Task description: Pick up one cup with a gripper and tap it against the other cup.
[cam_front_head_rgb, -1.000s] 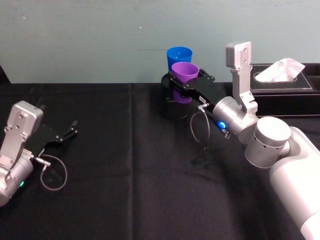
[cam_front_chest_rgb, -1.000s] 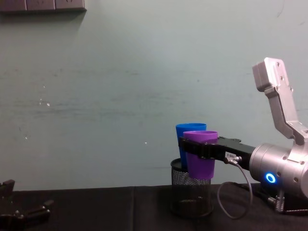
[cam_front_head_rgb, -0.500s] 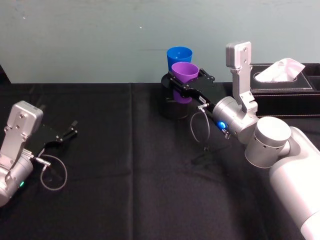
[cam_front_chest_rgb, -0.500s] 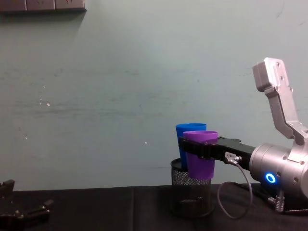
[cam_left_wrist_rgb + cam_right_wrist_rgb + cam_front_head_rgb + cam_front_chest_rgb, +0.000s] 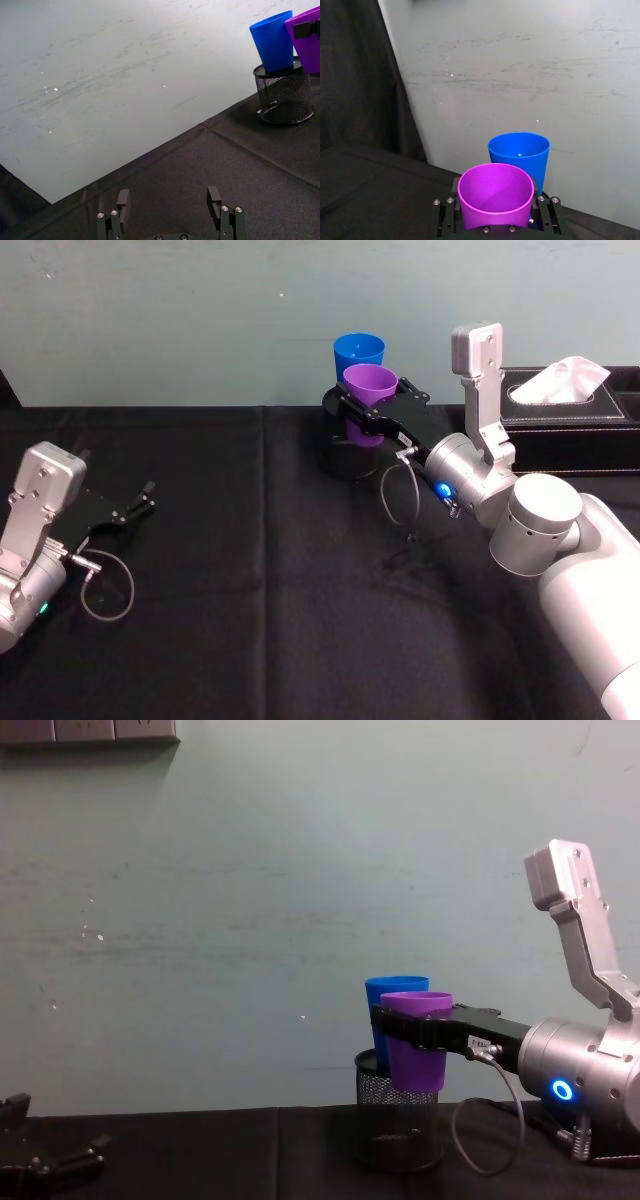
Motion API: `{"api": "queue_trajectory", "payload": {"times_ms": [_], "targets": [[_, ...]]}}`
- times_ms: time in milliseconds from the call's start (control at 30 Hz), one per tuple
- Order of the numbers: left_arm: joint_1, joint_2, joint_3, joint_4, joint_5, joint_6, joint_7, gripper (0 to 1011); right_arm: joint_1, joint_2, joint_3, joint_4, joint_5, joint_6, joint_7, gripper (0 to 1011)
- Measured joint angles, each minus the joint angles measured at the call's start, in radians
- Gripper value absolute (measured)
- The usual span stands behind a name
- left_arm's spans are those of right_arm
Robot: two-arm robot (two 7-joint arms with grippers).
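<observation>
- Gripping the purple cup just under its rim, my right gripper holds it upright in the air near the bench's far edge; its black fingers press both sides of the smooth, tapered plastic.
- The blue cup, the same plain tapered shape, stands upright on an upturned black mesh holder right behind the purple one.
- Nothing has shifted since half a second ago: both cups and both arms sit where they were.
- My left gripper rests on the black cloth near the bench's left edge, fingers spread wide around nothing.
- My right wrist view looks down into both open mouths, the purple rim overlapping the blue wall; whether they touch I cannot tell.
- The chest view gives the side profile, with the purple cup's base hanging below the holder's top.
- The left wrist view shows the holder's round wire weave.
- A black tissue box sits at the far right corner.
</observation>
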Motion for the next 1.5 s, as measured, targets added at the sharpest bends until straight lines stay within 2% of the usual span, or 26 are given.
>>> {"api": "queue_trajectory", "payload": {"times_ms": [300,567,667,700,800,1033,1100,1200,1233,1333,1500], "targets": [[0.0,0.0,0.0,0.0,0.0,0.0,0.0,1000,-0.008,0.001,0.002,-0.01,-0.002,0.0,-0.001,743],[0.0,0.0,0.0,0.0,0.0,0.0,0.0,1000,-0.115,0.037,0.02,-0.17,-0.003,0.024,-0.025,743],[0.0,0.0,0.0,0.0,0.0,0.0,0.0,1000,-0.188,0.059,0.03,-0.271,0.0,0.045,-0.041,743],[0.0,0.0,0.0,0.0,0.0,0.0,0.0,1000,-0.188,0.059,0.03,-0.271,0.0,0.045,-0.041,743],[0.0,0.0,0.0,0.0,0.0,0.0,0.0,1000,-0.264,0.083,0.033,-0.367,0.003,0.066,-0.052,743],[0.0,0.0,0.0,0.0,0.0,0.0,0.0,1000,-0.363,0.116,0.034,-0.465,0.004,0.082,-0.061,743],[0.0,0.0,0.0,0.0,0.0,0.0,0.0,1000,-0.385,0.124,0.029,-0.469,-0.005,0.057,-0.06,743],[0.0,0.0,0.0,0.0,0.0,0.0,0.0,1000,-0.403,0.125,0.019,-0.443,-0.043,-0.008,-0.067,743],[0.0,0.0,0.0,0.0,0.0,0.0,0.0,1000,-0.406,0.121,0.016,-0.421,-0.058,-0.045,-0.068,743],[0.0,0.0,0.0,0.0,0.0,0.0,0.0,1000,-0.404,0.109,0.011,-0.364,-0.082,-0.1,-0.066,743],[0.0,0.0,0.0,0.0,0.0,0.0,0.0,1000,-0.395,0.089,0.014,-0.297,-0.089,-0.142,-0.053,743]]}}
